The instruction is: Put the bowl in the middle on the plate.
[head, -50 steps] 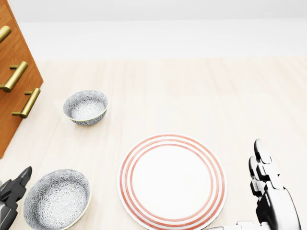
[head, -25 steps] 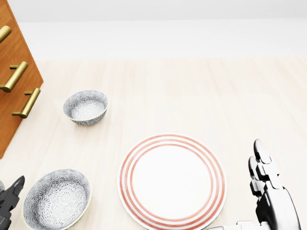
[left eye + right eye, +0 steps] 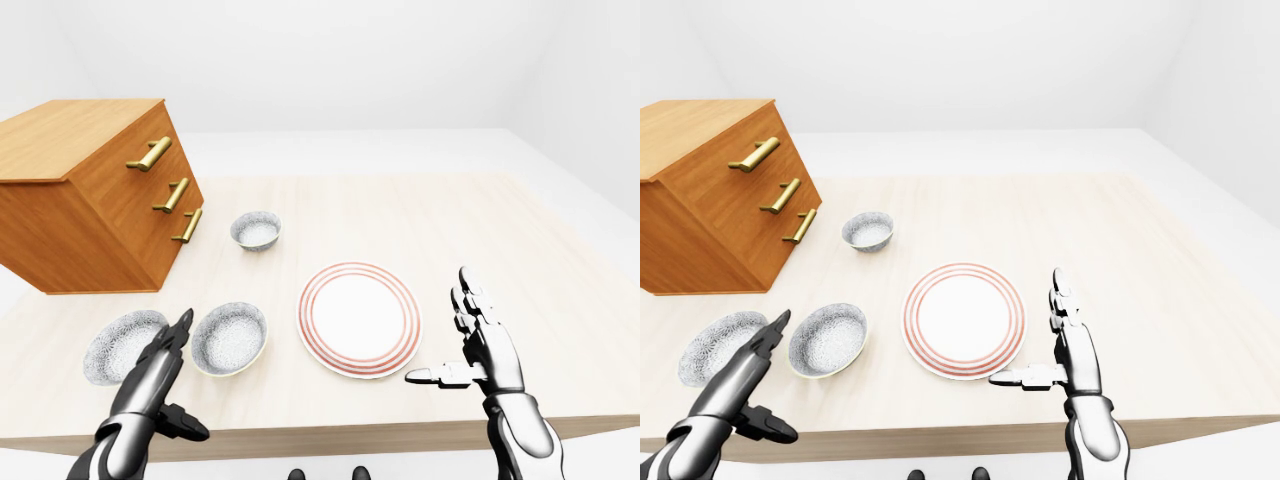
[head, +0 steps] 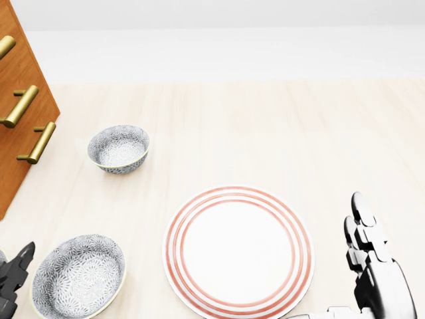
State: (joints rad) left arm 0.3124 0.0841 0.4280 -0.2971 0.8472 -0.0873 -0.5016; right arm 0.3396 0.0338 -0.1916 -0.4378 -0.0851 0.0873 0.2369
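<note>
a: target entry. middle bowl (image 3: 230, 338): grey-white pattern, upright, empty. it stands on the table (image 3: 470, 220) just left of the plate (image 3: 358, 318) in the left-eye view, near it but not touching. i read it as the middle one because the left bowl (image 3: 125, 345) lies on its other side and the far bowl (image 3: 256, 231) sits higher up, by the drawer chest (image 3: 90, 190).

b: handling?

a: judgement only. it looks like glazed ceramic, so stiff, no give, and likely some weight for its size. the glaze is probably slick and the rim would chip if dropped. the wall flares outward, so a squeeze across the outside could slide upward and off. better to pinch the rim, thumb inside and fingers under the outer wall, on the side toward the lower left of the view.

b: hands?

a: left hand (image 3: 155, 380) is low at the table edge, fingers stretched out and spread, thumb apart, holding nothing. its fingertips point between the left bowl and the middle bowl, and i see no contact with either. right hand (image 3: 485, 345) is to the right of the plate, fingers straight up, thumb out sideways, also holding nothing.

b: plate?

a: bare, red rings, flat on the table. a short carry to the right, with a lift high enough to pass over the plate's rim.

b: risk?

a: knocking the left bowl on the reach in.
</note>
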